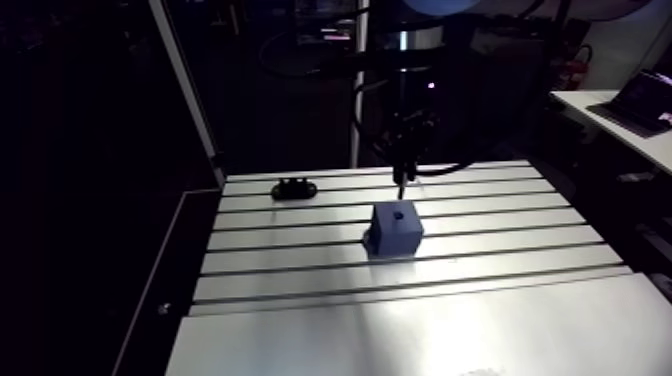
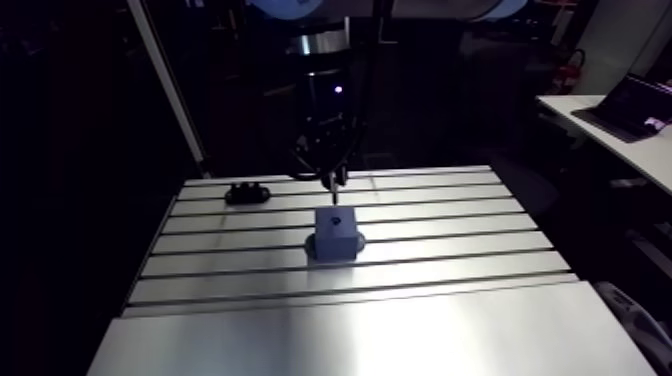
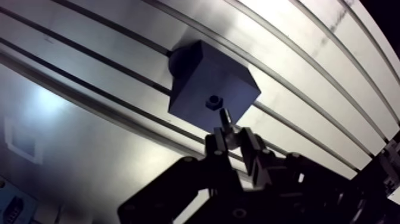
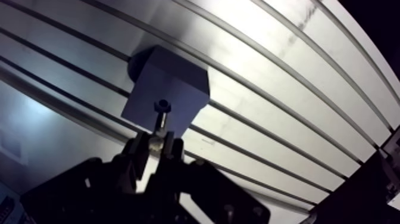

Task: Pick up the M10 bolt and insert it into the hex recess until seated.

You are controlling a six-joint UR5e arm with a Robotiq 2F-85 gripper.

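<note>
A dark blue block (image 3: 202, 77) stands on the slotted table (image 1: 500, 250), with a small hex recess (image 3: 213, 102) in its top face. My gripper (image 3: 233, 140) hangs just above the block and is shut on the M10 bolt (image 4: 158, 123). The bolt's shank sticks out past the fingertips and points at the recess; its tip is close to the hole but does not look to be inside it. In the arm view the gripper (image 1: 401, 178) sits a little above and behind the block (image 1: 397, 228).
A small black fixture (image 1: 294, 187) lies at the far left of the table, away from the block. Parallel T-slots run across the table. A smooth plate (image 1: 420, 335) covers the near part.
</note>
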